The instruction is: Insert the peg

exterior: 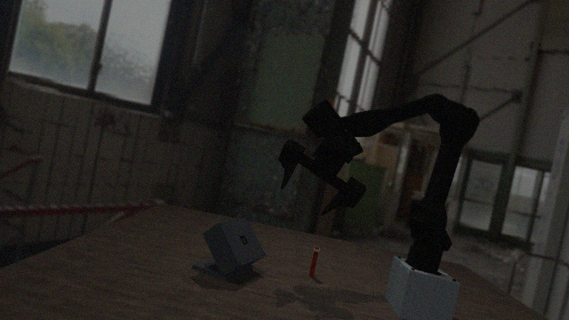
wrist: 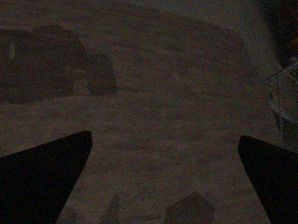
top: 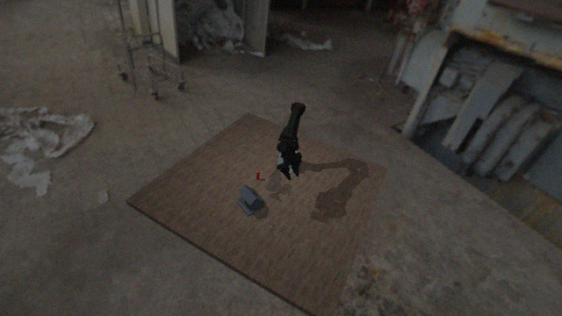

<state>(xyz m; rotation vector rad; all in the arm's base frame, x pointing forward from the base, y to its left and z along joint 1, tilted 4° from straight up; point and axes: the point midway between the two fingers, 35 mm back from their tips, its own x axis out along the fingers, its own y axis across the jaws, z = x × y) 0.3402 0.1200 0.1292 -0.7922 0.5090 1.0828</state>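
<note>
As its fingertips are both shown by the dark wrist view, where we find no peg, we see the gripper (top: pixel 293 177) (exterior: pixel 303 202) (wrist: pixel 165 140) spread wide with nothing grasped, while the red peg (top: pixel 257 175) (exterior: pixel 314 262) stands upright near the sloped panel (top: pixel 251 197) (exterior: pixel 237 249), its hole's depth unreadable.

One red peg (top: pixel 257 175) (exterior: pixel 314 263), one sloped panel (top: pixel 251 197) (exterior: pixel 242 244) (single hole (exterior: pixel 244 240) in face), one arm (top: pixel 291 132) (exterior: pixel 446 164), two gripper fingers (top: pixel 296 170) (exterior: pixel 288 174).
</note>
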